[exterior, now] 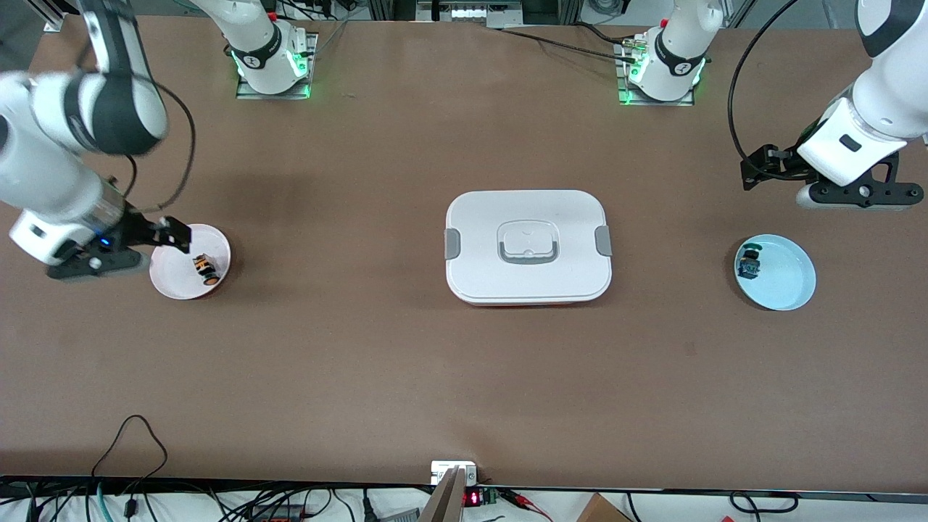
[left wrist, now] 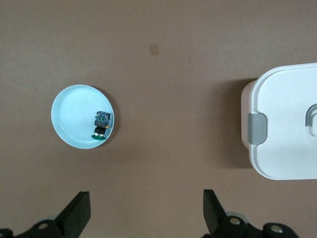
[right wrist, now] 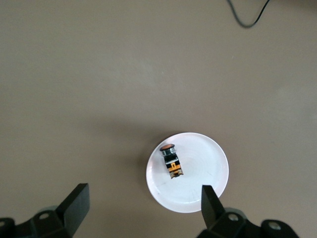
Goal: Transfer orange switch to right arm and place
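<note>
While both grippers gape, orange switch (exterior: pixel 206 269) lies unobscured.

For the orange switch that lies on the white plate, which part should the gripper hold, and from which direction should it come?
The orange switch lies on its side on the white plate, close to the rim. Probably best to come straight down from above and close on the two long flanks of its black and orange body, not on the round cap end. The right gripper, open, is above the plate's edge; the left gripper waits, open.
</note>
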